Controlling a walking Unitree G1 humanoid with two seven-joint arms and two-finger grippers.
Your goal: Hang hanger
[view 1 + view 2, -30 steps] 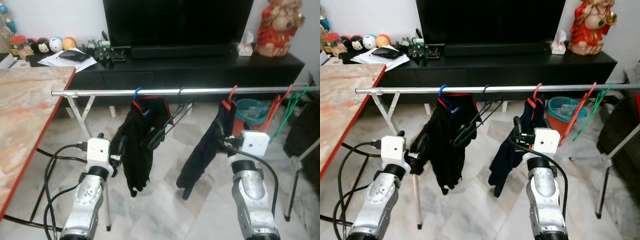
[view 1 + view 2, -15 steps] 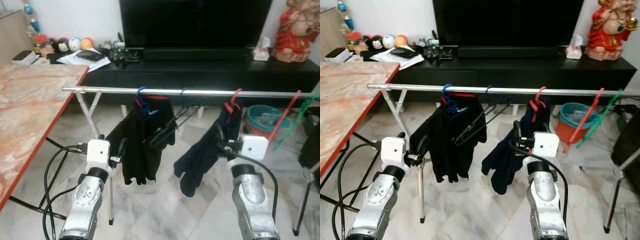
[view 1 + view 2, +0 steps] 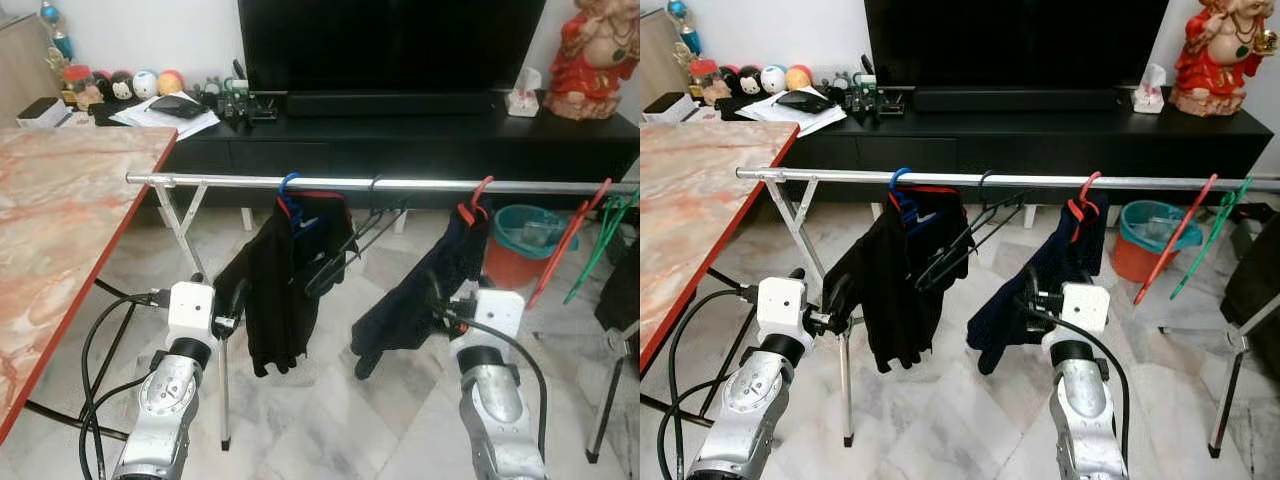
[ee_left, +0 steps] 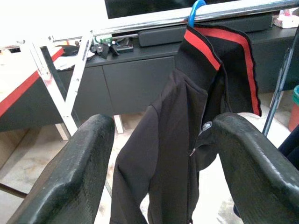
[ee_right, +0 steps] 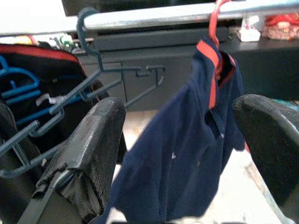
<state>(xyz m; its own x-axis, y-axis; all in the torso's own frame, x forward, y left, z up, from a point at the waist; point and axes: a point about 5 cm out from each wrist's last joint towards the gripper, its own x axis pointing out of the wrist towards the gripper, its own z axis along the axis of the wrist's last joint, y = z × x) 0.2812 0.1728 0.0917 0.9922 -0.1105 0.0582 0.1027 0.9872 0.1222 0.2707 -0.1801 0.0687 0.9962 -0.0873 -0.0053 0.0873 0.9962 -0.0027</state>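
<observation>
The empty dark hanger [image 3: 965, 238] hangs by its hook from the middle of the silver rail [image 3: 1020, 181], between the black jacket [image 3: 898, 285] on a blue hanger and the navy shirt [image 3: 1035, 290] on a red hanger. It is skewed: its long axis runs from up near the rail on the right down toward the lower left, where its low end rests against the black jacket. It is thin, dark and multi-barred, with several parallel arms.

Near the rail's right end, 1 red hanger [image 3: 1175, 238] and 1 green hanger [image 3: 1210, 232] hang bare and tilted.

The left gripper [image 4: 159, 168] is spread open with nothing in it, facing the black jacket. The right gripper [image 5: 187, 154] is likewise spread and empty, facing the navy shirt.

Since 0.5 s ago the camera has shifted slightly; the hanger keeps the same place and slant on the rail, and both arms remain low in front of the clothes.
</observation>
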